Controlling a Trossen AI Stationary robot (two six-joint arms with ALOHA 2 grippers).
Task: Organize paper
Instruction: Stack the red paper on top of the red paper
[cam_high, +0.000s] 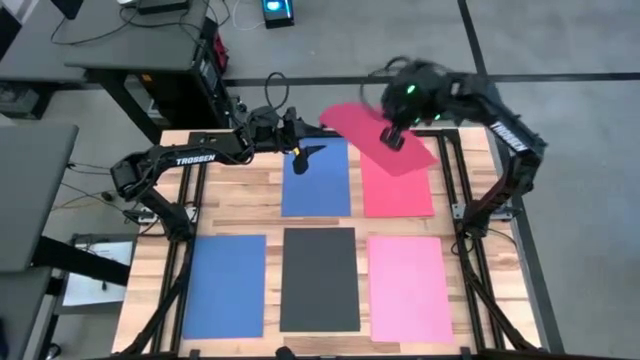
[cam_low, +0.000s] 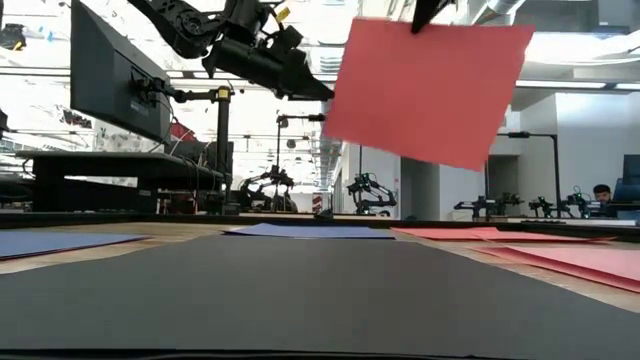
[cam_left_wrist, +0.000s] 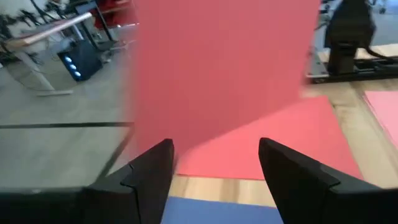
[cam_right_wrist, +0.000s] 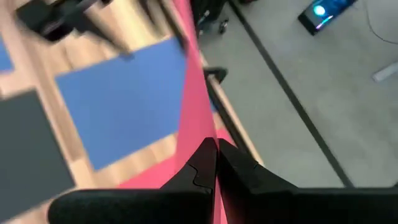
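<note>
A red sheet (cam_left_wrist: 217, 68) hung in the air ahead of the left gripper (cam_left_wrist: 214, 163), whose fingers stood apart. Below lay another red sheet (cam_left_wrist: 280, 146) beside a blue sheet (cam_left_wrist: 217, 211) on the wooden table (cam_left_wrist: 214, 185).

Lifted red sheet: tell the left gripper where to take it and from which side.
Take the lifted red sheet at its free edge nearest the left gripper, edge-on with open fingers either side. The shut right gripper holds the top edge near its middle, so it hangs tilted, clear of the table.
</note>
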